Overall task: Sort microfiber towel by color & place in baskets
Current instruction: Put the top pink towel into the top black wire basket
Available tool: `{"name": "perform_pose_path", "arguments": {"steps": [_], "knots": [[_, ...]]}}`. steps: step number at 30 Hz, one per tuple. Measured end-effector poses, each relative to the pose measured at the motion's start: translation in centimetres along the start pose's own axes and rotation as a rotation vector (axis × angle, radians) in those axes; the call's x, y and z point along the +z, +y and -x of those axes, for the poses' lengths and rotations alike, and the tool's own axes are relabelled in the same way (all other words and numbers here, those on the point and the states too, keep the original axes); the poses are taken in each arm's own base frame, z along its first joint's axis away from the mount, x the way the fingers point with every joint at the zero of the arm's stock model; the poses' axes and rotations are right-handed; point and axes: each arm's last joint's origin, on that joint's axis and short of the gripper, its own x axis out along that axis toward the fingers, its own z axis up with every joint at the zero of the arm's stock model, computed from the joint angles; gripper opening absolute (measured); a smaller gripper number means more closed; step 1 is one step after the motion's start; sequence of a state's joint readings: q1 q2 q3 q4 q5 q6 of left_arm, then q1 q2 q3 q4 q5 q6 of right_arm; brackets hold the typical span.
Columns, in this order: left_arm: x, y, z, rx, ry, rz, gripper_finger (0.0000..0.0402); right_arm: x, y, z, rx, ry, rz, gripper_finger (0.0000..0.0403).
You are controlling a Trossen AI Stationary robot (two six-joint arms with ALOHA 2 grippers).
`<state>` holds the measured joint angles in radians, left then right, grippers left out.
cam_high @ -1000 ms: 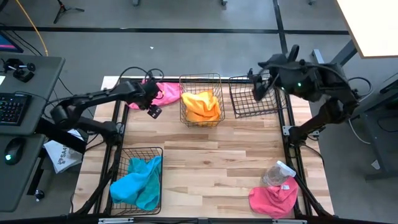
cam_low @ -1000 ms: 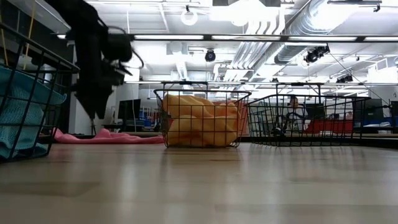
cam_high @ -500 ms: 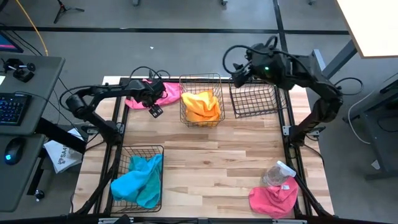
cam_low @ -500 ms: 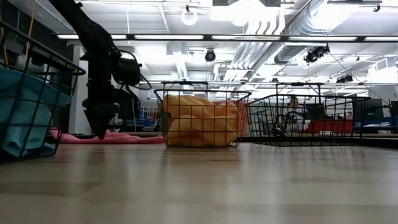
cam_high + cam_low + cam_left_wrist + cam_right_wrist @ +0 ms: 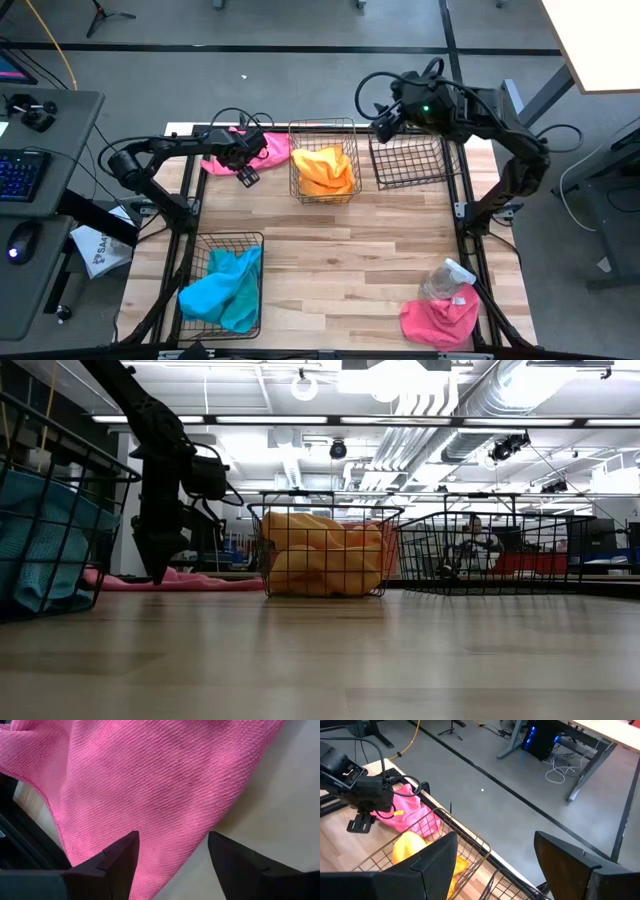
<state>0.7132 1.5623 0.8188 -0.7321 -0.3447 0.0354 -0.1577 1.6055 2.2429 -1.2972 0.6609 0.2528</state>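
Two matte black jointed arms with looping black cables, a small green light on the right one.

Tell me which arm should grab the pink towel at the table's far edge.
Left. The left gripper hangs open right over that pink towel, while the right gripper is beyond the orange-filled basket.

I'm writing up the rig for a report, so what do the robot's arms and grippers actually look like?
Both arms are dark, nearly black, built of tubular links with bulkier joint housings. Loose black cables loop off the left arm and the right arm. A small green light glows on the right arm's wrist housing. The left gripper and right gripper each have two flat, angular dark fingers.
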Motion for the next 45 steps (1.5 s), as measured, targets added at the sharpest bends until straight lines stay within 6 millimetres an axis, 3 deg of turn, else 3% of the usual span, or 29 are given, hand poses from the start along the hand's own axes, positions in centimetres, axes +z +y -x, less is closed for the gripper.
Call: {"name": "perform_pose_path", "arguments": {"steps": [9, 13, 15, 21, 28, 31, 34, 38, 45], "knots": [[-0.5, 0.0, 0.0, -0.003, 0.051, -0.049, 0.0128, 0.0, -0.7, 0.9, 0.008, -0.016, 0.017, 0.0259], [-0.7, -0.3, 0.1, -0.012, 0.067, -0.081, 0.0038, 0.0, -1.2, 1.5, 0.01, -0.026, 0.006, 0.0259], [-0.8, -0.4, 0.1, -0.016, 0.072, -0.084, 0.0011, 0.0, -1.5, 2.0, 0.017, -0.034, -0.002, 0.0259], [-1.7, -0.3, 1.8, -0.022, 0.072, -0.056, 0.0001, -0.1, -2.6, 3.3, 0.038, -0.059, -0.042, 0.0259], [-2.9, -0.3, 6.1, -0.079, -0.132, 0.038, 0.0, -0.2, -3.1, 3.9, 0.043, -0.072, -0.05, 0.0259], [-3.6, -0.8, 7.0, -0.11, -0.2, 0.148, 0.0, -0.2, -3.1, 3.9, 0.043, -0.073, -0.042, 0.0259], [-4.9, -1.8, 6.7, -0.028, -0.254, 0.341, 0.0, -0.2, -3.1, 3.9, 0.042, -0.073, -0.035, 0.0259], [-5.9, -3.3, 5.9, 0.007, -0.472, 0.636, 0.0, -0.2, -3.1, 3.9, 0.042, -0.072, -0.037, 0.0259], [-7.6, -4.4, 1.5, 0.06, -0.573, 0.949, 0.0, -0.2, -3.1, 3.9, 0.042, -0.072, -0.045, 0.0259]]}}
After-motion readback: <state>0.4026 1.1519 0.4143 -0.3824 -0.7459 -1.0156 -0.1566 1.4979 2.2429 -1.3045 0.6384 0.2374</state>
